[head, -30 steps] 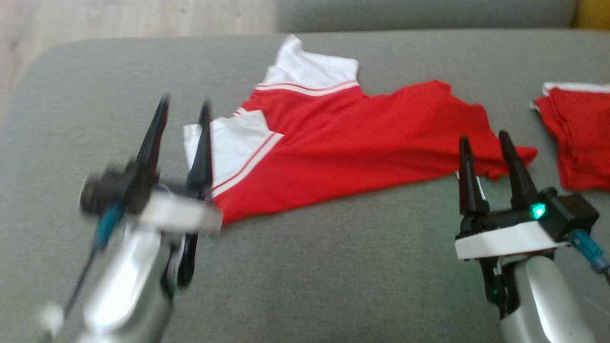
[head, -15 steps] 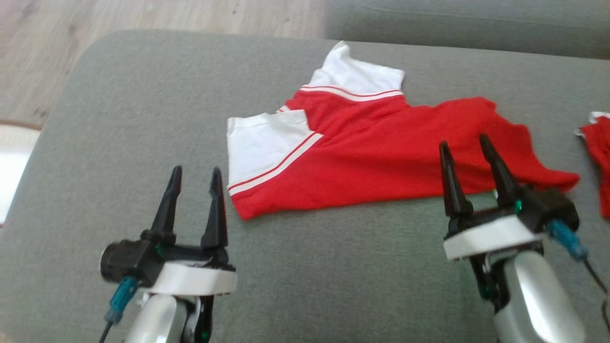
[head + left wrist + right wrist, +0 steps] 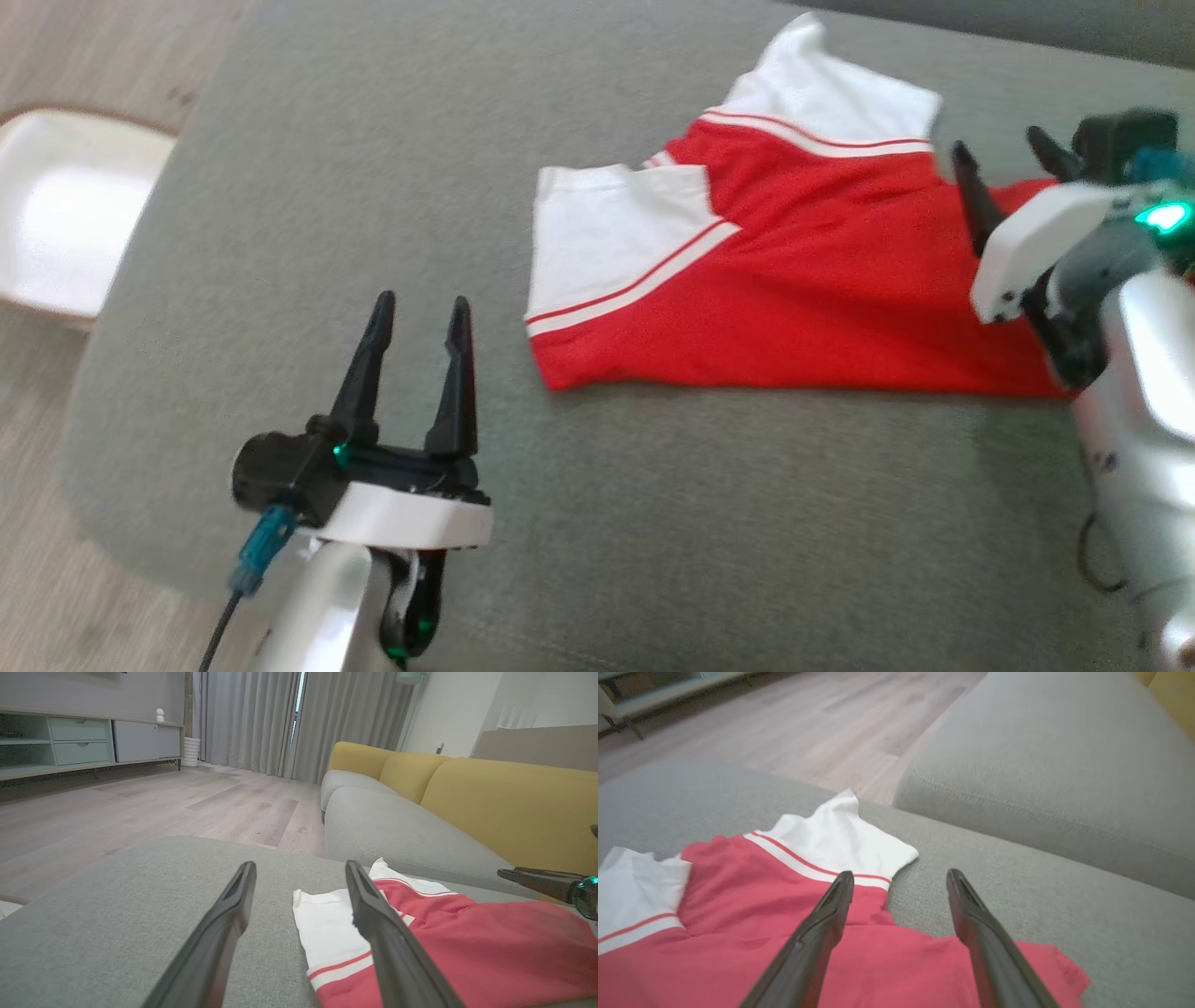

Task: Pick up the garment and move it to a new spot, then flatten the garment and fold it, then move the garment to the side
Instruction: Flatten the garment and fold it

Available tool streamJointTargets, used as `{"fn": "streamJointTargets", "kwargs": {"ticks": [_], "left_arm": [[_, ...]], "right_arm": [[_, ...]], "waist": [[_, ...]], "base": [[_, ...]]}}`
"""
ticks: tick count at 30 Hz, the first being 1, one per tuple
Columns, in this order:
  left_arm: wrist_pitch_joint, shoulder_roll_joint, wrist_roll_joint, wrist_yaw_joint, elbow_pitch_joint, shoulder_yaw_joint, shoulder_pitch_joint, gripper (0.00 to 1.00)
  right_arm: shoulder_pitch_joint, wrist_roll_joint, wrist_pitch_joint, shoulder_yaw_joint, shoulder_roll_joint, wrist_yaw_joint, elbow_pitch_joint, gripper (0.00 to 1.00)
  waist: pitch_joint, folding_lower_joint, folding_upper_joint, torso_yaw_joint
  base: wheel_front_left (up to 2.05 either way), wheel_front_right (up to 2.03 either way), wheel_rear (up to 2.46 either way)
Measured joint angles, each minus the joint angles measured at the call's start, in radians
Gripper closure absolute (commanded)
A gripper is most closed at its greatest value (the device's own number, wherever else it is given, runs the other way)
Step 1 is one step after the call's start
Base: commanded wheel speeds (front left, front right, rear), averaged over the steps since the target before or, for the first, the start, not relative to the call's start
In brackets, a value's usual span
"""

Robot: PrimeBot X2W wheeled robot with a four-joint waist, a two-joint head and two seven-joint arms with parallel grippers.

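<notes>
The garment [image 3: 794, 280], a red shirt with white sleeves and white-red stripes, lies spread on the grey cushion [image 3: 373, 187]. It also appears in the left wrist view [image 3: 444, 938] and the right wrist view [image 3: 738, 919]. My left gripper [image 3: 420, 313] is open, low over bare cushion, a little left of and nearer than the shirt's white sleeve [image 3: 616, 224]. My right gripper [image 3: 1004, 154] is open and hovers above the shirt's right part, fingers pointing toward the far sleeve [image 3: 840, 840]. Nothing is held in either.
A white basket [image 3: 65, 215] stands on the wooden floor [image 3: 56, 56] past the cushion's left edge. A second grey sofa cushion [image 3: 1041, 765] with yellow backrests [image 3: 490, 798] lies beyond. A long low cabinet [image 3: 84, 742] stands far across the room.
The head camera has swung left and down, shifting the whole picture. My left gripper has drawn back off the sleeve. My right gripper has lowered and come over the shirt's right part.
</notes>
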State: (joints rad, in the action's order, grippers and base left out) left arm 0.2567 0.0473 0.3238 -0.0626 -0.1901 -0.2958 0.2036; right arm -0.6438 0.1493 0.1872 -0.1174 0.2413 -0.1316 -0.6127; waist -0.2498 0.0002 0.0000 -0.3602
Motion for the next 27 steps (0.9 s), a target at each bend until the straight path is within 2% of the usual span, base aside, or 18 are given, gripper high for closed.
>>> {"fn": "streamJointTargets", "kwargs": {"ticks": [7, 11, 12, 15, 19, 25, 26, 27], "left_arm": [[0.000, -0.003, 0.063, 0.013, 0.001, -0.072, 0.027, 0.00], [0.000, -0.004, 0.077, 0.028, 0.002, -0.102, 0.037, 0.00], [0.000, -0.004, 0.082, 0.029, 0.003, -0.104, 0.039, 0.00], [0.000, -0.004, 0.083, 0.036, 0.003, -0.112, 0.039, 0.00], [0.000, -0.004, 0.092, 0.038, 0.003, -0.123, 0.039, 0.00], [0.000, -0.004, 0.101, 0.045, 0.003, -0.131, 0.040, 0.00], [0.000, -0.004, 0.101, 0.045, 0.003, -0.132, 0.041, 0.00], [0.000, -0.004, 0.104, 0.046, 0.003, -0.132, 0.043, 0.00]], "right_arm": [[-0.127, 0.137, 0.181, -0.104, 0.083, 0.000, -0.201, 0.00], [-0.165, 0.212, 0.243, -0.176, 0.117, 0.000, -0.246, 0.00], [-0.175, 0.233, 0.246, -0.193, 0.125, 0.000, -0.247, 1.00], [-0.207, 0.275, 0.234, -0.230, 0.147, 0.000, -0.256, 1.00], [-0.248, 0.272, 0.151, -0.247, 0.182, 0.000, -0.284, 1.00], [-0.369, 0.200, -0.014, -0.252, 0.199, 0.000, -0.355, 1.00], [-0.388, 0.193, -0.028, -0.252, 0.199, 0.000, -0.372, 0.96], [-0.402, 0.186, -0.042, -0.254, 0.199, 0.000, -0.386, 0.00]], "waist": [[-0.047, 0.0000, 0.0000, -0.085], [-0.065, 0.0000, 0.0000, -0.121], [-0.068, -0.0001, 0.0000, -0.127], [-0.075, -0.0001, 0.0000, -0.139], [-0.079, -0.0002, 0.0000, -0.146], [-0.082, -0.0002, 0.0000, -0.152], [-0.082, -0.0002, 0.0000, -0.153], [-0.082, -0.0001, 0.0000, -0.153]], "base": [[0.00, 0.00, 0.00], [0.00, 0.00, 0.00], [0.00, 0.00, 0.00], [0.00, 0.00, 0.00], [0.00, 0.00, 0.00], [0.00, 0.00, 0.00], [0.00, 0.00, 0.00], [0.00, 0.00, 0.00]]}}
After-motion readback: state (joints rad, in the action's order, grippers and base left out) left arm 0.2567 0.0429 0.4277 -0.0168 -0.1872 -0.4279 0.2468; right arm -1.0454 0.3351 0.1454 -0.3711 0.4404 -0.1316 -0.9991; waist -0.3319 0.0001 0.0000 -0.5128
